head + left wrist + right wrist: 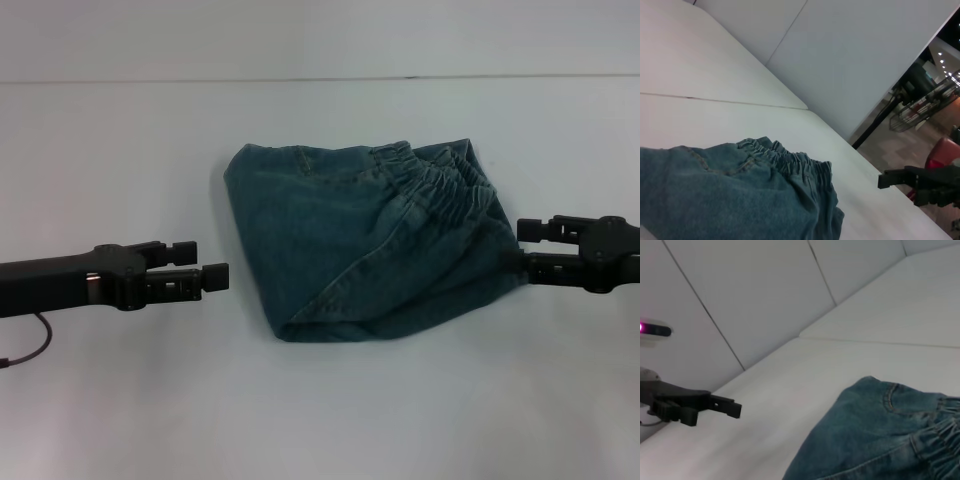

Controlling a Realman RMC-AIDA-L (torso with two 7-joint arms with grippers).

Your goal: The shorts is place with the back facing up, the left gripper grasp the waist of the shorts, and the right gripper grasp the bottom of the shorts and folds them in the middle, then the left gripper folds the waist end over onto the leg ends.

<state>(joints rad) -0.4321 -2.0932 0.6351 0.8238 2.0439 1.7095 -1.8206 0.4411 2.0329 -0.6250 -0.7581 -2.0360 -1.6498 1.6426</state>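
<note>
The blue-green denim shorts lie folded in a bundle at the middle of the white table, with the gathered elastic waistband on top toward the right. My left gripper hovers open just left of the shorts, a small gap away from the cloth. At the shorts' right edge my right gripper is open, its fingertips level with the cloth's corner and holding nothing. The left wrist view shows the shorts and the right gripper beyond them. In the right wrist view, the shorts lie near and the left gripper far off.
A thin black cable hangs under the left arm. White wall panels stand behind the table's far edge. Past the table's side, the left wrist view shows a room with a red seat and a stand.
</note>
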